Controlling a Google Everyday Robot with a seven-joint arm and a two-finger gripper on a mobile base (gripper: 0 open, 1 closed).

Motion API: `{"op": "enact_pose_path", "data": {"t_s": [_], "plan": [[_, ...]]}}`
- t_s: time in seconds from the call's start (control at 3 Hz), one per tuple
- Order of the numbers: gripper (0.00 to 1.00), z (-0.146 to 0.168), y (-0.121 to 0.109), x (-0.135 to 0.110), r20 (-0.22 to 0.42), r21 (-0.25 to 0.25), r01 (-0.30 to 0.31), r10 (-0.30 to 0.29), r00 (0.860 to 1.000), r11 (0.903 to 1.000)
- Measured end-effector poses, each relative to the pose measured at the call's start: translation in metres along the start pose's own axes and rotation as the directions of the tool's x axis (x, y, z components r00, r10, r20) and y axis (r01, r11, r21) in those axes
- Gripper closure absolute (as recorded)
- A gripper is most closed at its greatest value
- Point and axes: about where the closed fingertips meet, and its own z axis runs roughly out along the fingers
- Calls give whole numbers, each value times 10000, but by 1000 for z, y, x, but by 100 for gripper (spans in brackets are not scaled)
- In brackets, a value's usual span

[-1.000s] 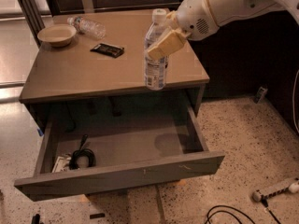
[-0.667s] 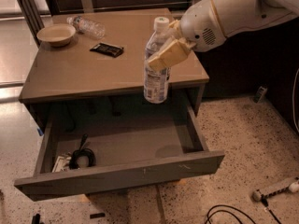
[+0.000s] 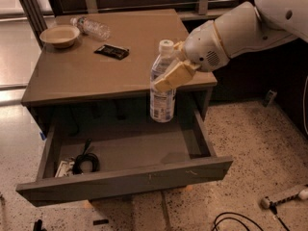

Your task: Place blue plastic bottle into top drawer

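The blue plastic bottle [image 3: 161,88] is a tall clear bottle with a white cap and a blue-and-white label. It hangs upright in the air, over the right rear part of the open top drawer [image 3: 125,177]. My gripper [image 3: 174,72] comes in from the right on a white arm and is shut on the bottle's upper body. The bottle's base is below the tabletop level and above the drawer floor.
On the table [image 3: 86,76] lie a smaller clear bottle [image 3: 91,27] on its side, a tan bowl [image 3: 59,35] and a dark wrapper [image 3: 111,51]. A black cable coil [image 3: 84,162] lies in the drawer's left front. Cables and a white tool [image 3: 284,196] lie on the floor at right.
The gripper has carried the bottle forward off the table edge and lower, so it now hangs in front of the tabletop over the open drawer.
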Motion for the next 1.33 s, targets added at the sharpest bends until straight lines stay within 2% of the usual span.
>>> {"op": "enact_pose_path", "data": {"t_s": [0.33, 0.67, 1.0, 1.33], "plan": [[100, 24, 11, 31, 197, -97, 144, -142, 9997, 9998], [100, 55, 24, 65, 649, -82, 309, -303, 9974, 9995], [100, 86, 38, 105, 638, -240, 493, -477, 9968, 9985], [100, 91, 40, 109, 624, -278, 531, -513, 9967, 9982]]}}
